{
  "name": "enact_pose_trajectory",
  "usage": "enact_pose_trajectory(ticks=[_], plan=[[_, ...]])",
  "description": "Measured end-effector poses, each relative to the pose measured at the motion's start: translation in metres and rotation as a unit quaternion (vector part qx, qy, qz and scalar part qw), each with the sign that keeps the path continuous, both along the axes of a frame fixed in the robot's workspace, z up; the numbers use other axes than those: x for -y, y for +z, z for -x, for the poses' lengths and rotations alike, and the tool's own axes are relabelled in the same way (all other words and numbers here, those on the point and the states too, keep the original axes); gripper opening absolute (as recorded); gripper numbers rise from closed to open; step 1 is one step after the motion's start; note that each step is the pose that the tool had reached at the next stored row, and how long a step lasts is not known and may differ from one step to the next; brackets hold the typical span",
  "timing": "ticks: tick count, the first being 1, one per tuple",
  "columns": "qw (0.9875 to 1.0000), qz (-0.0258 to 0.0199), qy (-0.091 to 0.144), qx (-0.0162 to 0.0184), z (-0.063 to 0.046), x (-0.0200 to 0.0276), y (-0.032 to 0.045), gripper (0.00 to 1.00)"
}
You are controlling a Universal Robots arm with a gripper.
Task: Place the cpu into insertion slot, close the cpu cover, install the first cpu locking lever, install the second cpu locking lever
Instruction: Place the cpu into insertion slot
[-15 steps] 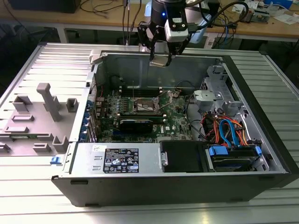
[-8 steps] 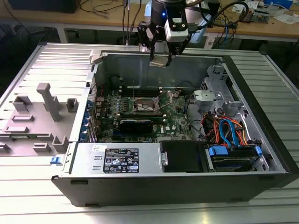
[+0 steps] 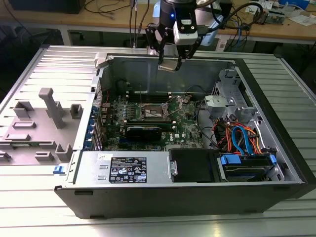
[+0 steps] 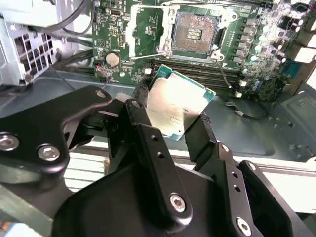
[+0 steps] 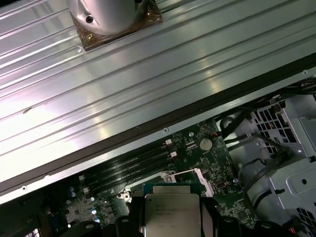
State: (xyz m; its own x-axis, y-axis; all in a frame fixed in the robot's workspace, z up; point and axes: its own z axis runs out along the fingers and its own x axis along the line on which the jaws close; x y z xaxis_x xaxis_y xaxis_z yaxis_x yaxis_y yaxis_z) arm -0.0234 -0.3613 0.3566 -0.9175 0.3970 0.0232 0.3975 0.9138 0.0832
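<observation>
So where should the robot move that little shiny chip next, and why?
Probably carry it sideways until it hangs right over the socket, then stop. The gripper is shut on the chip, up in the air and off to one side of the socket, which sits open and bare on the green board.

The gripper (image 4: 174,114) is matte black throughout: two thick, flat-sided fingers (image 4: 148,143) driven by jointed link bars (image 4: 54,121), each pivot pinned with a bright silver socket-head screw (image 4: 48,153) (smaller holes run along the finger faces). In the exterior view, the wrist (image 3: 170,7) behind the pincer is a dark cylinder with a blue glowing band (image 3: 171,15), and a pale grey box (image 3: 186,27) sits just behind the fingers. Black cables (image 3: 232,14) loop away from the wrist.
</observation>
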Motion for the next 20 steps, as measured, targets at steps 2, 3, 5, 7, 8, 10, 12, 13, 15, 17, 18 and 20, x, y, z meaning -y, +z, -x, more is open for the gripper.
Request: enact_pose_trajectory(ticks=[2, 3, 5, 7, 8, 10, 12, 13, 15, 17, 18, 20], plan=[[0.9998, 0.0004, -0.019, 0.0000, 0.0000, 0.0000, -0.0008, 0.54], [0.9997, 0.0004, -0.026, 0.0000, 0.0000, 0.0000, -0.0012, 0.54], [0.9987, 0.0006, -0.050, -0.0003, 0.0000, 0.0000, -0.0020, 0.54], [0.9979, 0.0006, -0.064, -0.0006, 0.0000, 0.0000, -0.0025, 0.54], [0.9975, 0.0006, -0.071, -0.0007, 0.0000, 0.0000, -0.0027, 0.54], [0.9965, 0.0006, -0.084, -0.0010, 0.0000, 0.0000, -0.0033, 0.54], [0.9956, 0.0006, -0.094, -0.0013, 0.0000, 0.0000, -0.0038, 0.54], [0.9952, 0.0006, -0.098, -0.0014, 0.0000, 0.0000, -0.0040, 0.54], [0.9940, 0.0007, -0.109, -0.0018, 0.0000, 0.0000, -0.0045, 0.54], [0.9929, 0.0008, -0.119, -0.0021, 0.0000, 0.0000, -0.0050, 0.54], [0.9921, 0.0008, -0.125, -0.0023, 0.0000, 0.0000, -0.0053, 0.54], [0.9900, 0.0009, -0.141, -0.0026, 0.0000, 0.0000, -0.0061, 0.54]])
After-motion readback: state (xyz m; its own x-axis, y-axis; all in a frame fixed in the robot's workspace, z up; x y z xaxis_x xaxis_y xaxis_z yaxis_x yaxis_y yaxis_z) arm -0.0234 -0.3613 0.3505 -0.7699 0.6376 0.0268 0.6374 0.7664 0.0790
